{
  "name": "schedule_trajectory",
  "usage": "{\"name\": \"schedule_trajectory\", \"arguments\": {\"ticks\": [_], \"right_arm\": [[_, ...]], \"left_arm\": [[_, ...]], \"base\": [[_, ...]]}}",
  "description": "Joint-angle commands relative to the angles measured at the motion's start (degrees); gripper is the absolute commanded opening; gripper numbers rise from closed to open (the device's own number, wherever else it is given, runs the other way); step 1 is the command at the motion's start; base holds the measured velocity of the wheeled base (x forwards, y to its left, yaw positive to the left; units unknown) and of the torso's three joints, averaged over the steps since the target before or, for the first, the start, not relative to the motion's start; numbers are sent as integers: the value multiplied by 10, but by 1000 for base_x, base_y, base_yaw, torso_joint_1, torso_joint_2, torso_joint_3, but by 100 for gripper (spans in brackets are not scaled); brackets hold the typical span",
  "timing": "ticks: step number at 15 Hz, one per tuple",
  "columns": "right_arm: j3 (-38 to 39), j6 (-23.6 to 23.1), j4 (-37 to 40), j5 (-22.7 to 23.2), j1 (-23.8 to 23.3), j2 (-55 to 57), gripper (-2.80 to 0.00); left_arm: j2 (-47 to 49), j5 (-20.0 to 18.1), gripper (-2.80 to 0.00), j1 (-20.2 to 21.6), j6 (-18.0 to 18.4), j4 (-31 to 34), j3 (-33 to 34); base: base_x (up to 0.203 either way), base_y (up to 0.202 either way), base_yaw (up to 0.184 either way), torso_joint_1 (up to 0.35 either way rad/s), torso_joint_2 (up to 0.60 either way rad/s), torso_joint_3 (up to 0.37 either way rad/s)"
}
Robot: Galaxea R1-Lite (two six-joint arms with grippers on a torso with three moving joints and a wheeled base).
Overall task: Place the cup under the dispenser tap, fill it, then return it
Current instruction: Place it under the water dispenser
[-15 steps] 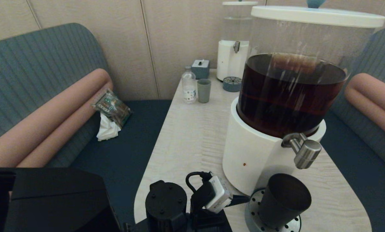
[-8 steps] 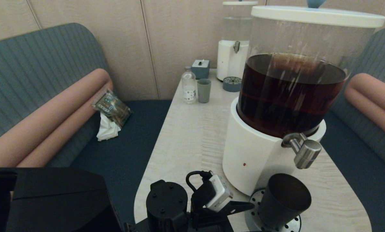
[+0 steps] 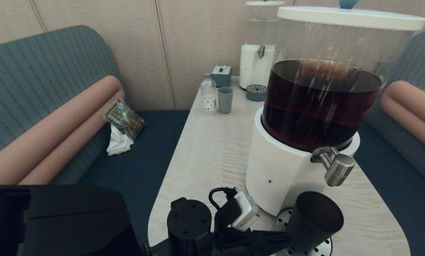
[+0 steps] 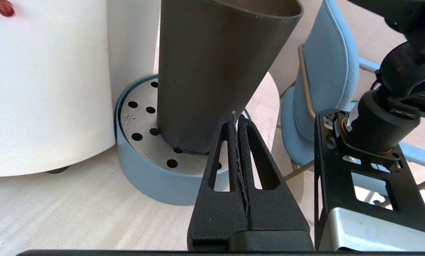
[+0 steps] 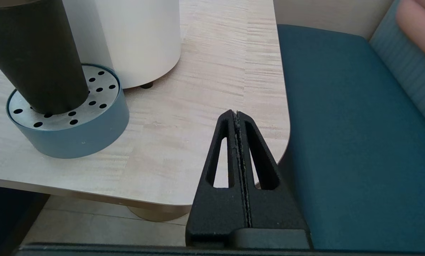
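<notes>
The black cup (image 3: pixel 315 220) stands upright on the round perforated drip tray (image 3: pixel 281 217), below the steel dispenser tap (image 3: pixel 337 167) of the big white-based dispenser (image 3: pixel 280 167) holding dark brown liquid. My left gripper (image 3: pixel 283 239) reaches in from the near side, shut, with nothing between its fingers. In the left wrist view its tips (image 4: pixel 236 119) lie against the lower side of the cup (image 4: pixel 216 71), above the tray (image 4: pixel 152 177). My right gripper (image 5: pixel 235 113) is shut and empty over the table's near right corner, well apart from the cup (image 5: pixel 34 60).
At the table's far end stand a grey-green tumbler (image 3: pixel 225 100), a small bottle (image 3: pixel 208 94), a grey box (image 3: pixel 221 75) and the clear-liquid dispenser (image 3: pixel 257 64). A snack packet (image 3: pixel 123 119) lies on the left sofa. A blue chair (image 4: pixel 326 71) stands beyond the table's near edge.
My left arm has moved right along the near edge, bringing its shut fingers up to the cup's lower side. The cup has stayed on the tray.
</notes>
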Motion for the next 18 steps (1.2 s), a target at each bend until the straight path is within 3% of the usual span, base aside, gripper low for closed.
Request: {"name": "schedule_trajectory", "arguments": {"ticks": [1,18], "right_arm": [[4,0,0,0,0,-2,-280],[4,3,-1,0,0,-2,-280]], "left_arm": [[8,-1,-280,0,-1,-5,-5],[45,-1,-280,0,-2,-5,-52]], "base": [[0,0,0,0,0,0],[0,0,0,0,0,0]]}}
